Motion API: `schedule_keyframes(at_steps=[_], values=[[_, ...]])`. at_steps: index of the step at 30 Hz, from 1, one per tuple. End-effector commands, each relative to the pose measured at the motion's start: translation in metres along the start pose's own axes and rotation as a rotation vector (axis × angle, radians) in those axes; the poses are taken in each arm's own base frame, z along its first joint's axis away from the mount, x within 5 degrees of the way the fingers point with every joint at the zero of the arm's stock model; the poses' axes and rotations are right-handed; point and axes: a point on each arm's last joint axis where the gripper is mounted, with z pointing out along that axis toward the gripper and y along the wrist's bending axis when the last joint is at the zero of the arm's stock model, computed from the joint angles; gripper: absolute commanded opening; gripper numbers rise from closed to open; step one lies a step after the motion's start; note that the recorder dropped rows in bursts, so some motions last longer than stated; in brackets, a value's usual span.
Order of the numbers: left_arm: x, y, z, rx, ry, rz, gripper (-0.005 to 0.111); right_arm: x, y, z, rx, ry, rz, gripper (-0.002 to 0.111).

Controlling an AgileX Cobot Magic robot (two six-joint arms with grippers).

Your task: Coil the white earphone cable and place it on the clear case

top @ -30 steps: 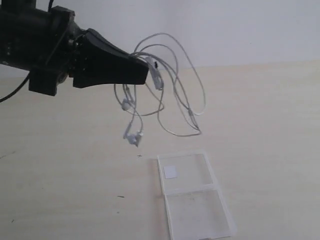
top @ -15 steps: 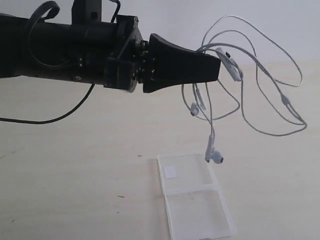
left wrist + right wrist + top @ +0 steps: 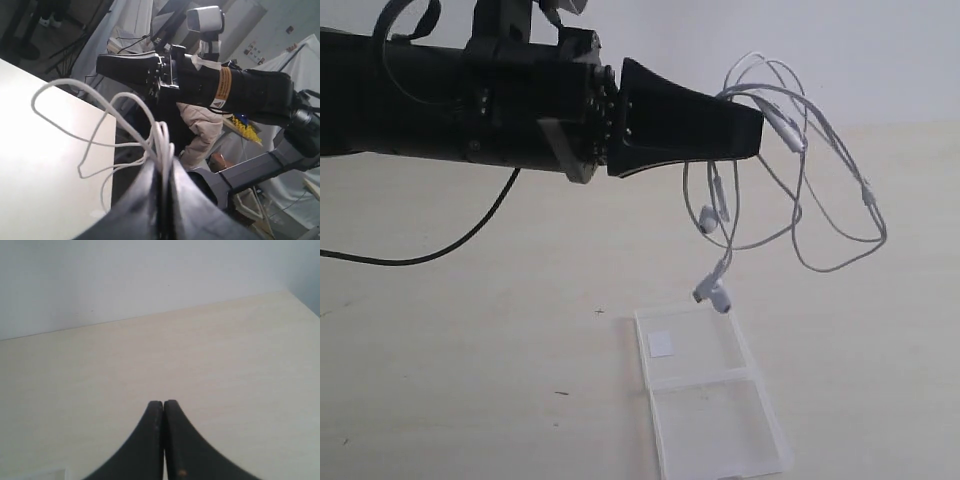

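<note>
My left gripper [image 3: 756, 126] hangs high above the table, shut on a bunch of strands of the white earphone cable [image 3: 825, 215]. The cable's loops dangle to the right of the fingertips and below them. One earbud [image 3: 716, 295] hangs lowest, just over the far edge of the clear case [image 3: 712, 420]. The case lies open and flat on the table, white sticker [image 3: 661, 344] on its far half. In the left wrist view the cable [image 3: 97, 101] is pinched in my left gripper [image 3: 164, 161]. My right gripper [image 3: 163, 404] is shut on nothing over bare table; the exterior view does not show it.
The pale wooden table [image 3: 440, 330] runs back to a white wall. A black lead [image 3: 440, 250] droops from the left arm. The left wrist view looks off the table edge at the other black arm [image 3: 235, 90] and room clutter behind it.
The left gripper carried the cable rightward over the last second, then held nearly still. The swinging loops have drawn back in, and the low earbud has swung left and up.
</note>
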Motion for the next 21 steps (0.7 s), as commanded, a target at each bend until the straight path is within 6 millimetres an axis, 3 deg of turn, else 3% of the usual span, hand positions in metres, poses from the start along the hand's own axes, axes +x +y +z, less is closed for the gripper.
schedule_keyframes(at_steps=[1,8,15,21], values=[[0.004,0.001,0.001,0.008,-0.005,-0.157,0.000,0.001,-0.001,0.000,0.006,0.001,0.004,0.000],[0.030,0.009,-0.002,-0.015,0.022,-0.344,0.000,0.001,-0.001,0.000,0.006,0.001,0.004,0.000],[0.040,0.011,-0.004,-0.024,0.032,-0.390,0.000,0.001,-0.001,0.000,0.006,0.001,0.004,0.000],[0.049,0.024,-0.003,-0.066,0.040,-0.418,0.000,0.001,-0.001,0.000,0.006,0.001,0.004,0.000]])
